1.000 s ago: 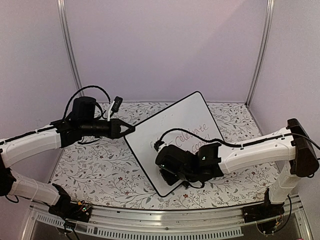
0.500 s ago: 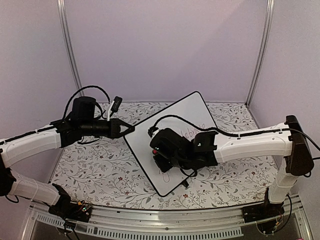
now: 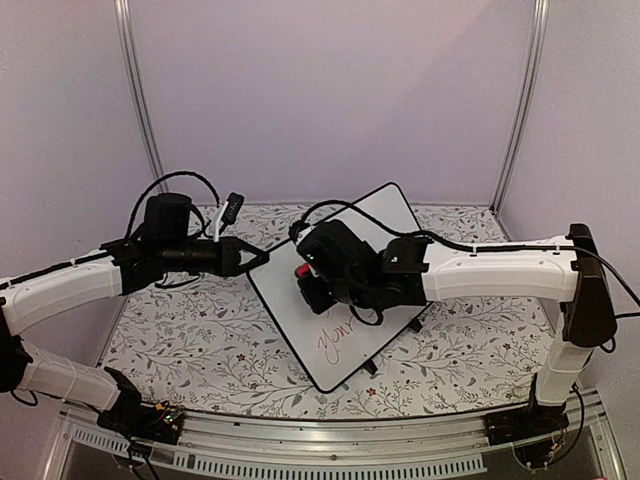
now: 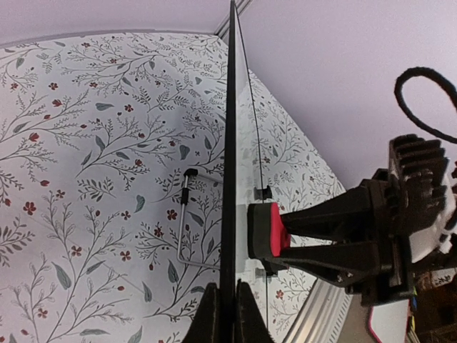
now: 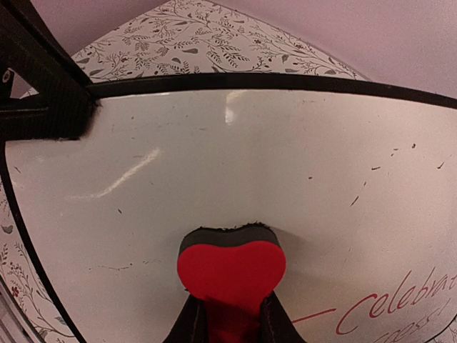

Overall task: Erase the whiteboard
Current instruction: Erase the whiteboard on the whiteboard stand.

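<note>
Now higher up 1 whiteboard [image 3: 375,222]: 1 eraser [image 5: 230,268] in right jaws; left jaws tight on rim [image 4: 228,143].

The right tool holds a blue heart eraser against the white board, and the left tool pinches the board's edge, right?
No, the heart-shaped foam eraser is red, not blue; the right wrist view shows it. The right tool does hold it against the glossy white board while the left tool pinches the board's edge.

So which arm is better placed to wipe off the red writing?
Right. The right hand holds the eraser on the board, near the writing; the left hand clamps the board's edge.
</note>
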Robot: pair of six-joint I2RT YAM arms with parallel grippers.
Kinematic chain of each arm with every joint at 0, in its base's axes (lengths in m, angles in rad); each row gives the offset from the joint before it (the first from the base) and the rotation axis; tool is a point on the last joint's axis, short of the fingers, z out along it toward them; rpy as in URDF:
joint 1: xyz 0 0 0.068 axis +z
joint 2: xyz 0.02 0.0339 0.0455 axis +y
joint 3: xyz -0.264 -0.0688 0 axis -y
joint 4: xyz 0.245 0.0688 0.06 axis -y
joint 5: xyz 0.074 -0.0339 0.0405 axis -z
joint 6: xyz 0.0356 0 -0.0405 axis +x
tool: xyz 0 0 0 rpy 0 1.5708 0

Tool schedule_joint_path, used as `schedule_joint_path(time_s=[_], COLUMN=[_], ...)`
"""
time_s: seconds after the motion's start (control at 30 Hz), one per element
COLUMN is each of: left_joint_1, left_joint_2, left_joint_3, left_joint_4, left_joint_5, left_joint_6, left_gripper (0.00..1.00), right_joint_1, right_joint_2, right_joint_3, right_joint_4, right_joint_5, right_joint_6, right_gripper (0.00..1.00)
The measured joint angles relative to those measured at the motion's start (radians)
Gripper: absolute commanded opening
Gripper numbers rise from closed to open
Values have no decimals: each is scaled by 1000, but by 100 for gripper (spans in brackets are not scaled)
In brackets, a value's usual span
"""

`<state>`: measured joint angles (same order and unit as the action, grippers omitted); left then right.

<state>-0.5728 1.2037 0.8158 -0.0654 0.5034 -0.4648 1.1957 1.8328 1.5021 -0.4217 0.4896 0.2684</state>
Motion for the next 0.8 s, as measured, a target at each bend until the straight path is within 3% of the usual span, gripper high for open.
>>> schedule_joint_path(time_s=[0.23,0.8], left_joint_1=[0,0], left_joint_2=[0,1], left_joint_3=[0,-2], left_joint_4=[-1,1], left_joint_5=[-2,3], left_joint_6=[0,0], left_gripper=[0,0], right_joint_1=[-7,-9], right_joint_2=[-2,-116], right_joint_3=[-10,-259], right_joint_4=[19,108], right_joint_5=[-15,-40], right_joint_6=[-6,87], right_gripper=[19,18])
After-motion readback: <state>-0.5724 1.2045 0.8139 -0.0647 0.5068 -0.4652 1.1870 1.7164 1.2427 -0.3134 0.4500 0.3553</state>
